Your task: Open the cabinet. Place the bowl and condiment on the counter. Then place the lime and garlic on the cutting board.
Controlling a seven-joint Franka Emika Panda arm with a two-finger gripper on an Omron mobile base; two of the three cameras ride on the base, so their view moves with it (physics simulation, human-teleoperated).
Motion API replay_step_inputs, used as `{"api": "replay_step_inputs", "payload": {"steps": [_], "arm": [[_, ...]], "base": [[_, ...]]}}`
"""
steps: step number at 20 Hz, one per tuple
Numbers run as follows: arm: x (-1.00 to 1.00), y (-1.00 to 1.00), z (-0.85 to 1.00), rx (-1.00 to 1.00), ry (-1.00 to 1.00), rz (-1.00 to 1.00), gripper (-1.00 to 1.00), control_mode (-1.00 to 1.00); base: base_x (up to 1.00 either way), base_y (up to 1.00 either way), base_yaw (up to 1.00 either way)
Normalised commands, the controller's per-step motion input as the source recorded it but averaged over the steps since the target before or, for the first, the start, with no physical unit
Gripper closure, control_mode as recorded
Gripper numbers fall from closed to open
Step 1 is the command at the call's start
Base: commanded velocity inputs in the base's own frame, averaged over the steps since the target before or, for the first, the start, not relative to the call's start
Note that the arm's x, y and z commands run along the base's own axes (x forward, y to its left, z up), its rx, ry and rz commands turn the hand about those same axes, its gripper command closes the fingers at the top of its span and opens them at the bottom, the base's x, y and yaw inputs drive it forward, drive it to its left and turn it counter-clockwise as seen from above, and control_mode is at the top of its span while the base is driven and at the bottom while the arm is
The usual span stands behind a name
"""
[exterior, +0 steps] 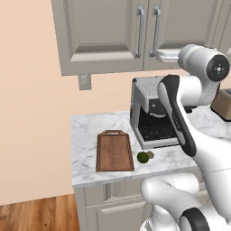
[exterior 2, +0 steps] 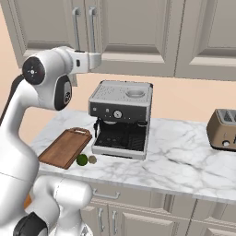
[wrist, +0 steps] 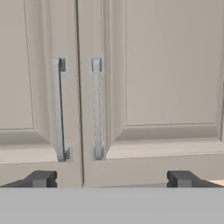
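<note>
The gripper is held wide apart and empty, raised level with the lower edge of the cabinet, whose two doors are shut; the twin bar handles are faced squarely from close by. Below, on the counter, the cutting board is seen lying bare to the left of a coffee machine. The lime and the garlic rest touching just right of the board.

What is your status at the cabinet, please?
Tool open, empty, facing cabinet handles. Doors shut. Lime and garlic on counter beside cutting board. Nothing blocking.
</note>
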Motion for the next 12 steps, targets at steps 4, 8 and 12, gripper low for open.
{"api": "replay_step_inputs", "payload": {"steps": [4, 8, 12], "arm": [[0.11, 0.00, 0.00, 0.00, 0.00, 0.00, -1.00, -1.00], [0.11, 0.00, 0.06, 0.00, 0.00, 0.00, -1.00, -1.00], [0.15, 0.00, 0.14, 0.00, 0.00, 0.00, -1.00, -1.00]], "base": [[0.00, 0.00, 0.00], [0.00, 0.00, 0.00], [0.00, 0.00, 0.00]]}}
